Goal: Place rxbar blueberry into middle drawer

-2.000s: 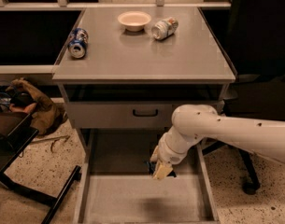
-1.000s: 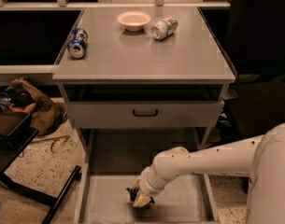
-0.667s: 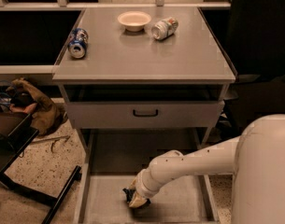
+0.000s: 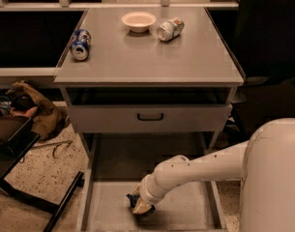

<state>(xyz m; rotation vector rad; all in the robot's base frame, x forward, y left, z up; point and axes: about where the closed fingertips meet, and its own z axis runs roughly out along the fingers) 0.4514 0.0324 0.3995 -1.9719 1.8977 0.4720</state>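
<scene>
Sinking from the drawer's rear to its floor over the last two seconds, the gripper (image 4: 140, 205) has scarcely shifted since, which suggests the placing is nearly done. It sits low at 6 o'clock in the middle drawer (image 4: 185, 210), with a dark shape at its tip, likely the rxbar blueberry (image 4: 133, 200), on or just over the floor. Whether it is clamped or released I cannot tell. The arm reaches in from 4 o'clock, wrist angled down toward 7.

Plain grey middle drawer (image 4: 185, 211), near; tan-and-black gripper (image 4: 139, 206) inside it; white arm (image 4: 200, 170); blue can (image 4: 81, 43) far left.
</scene>
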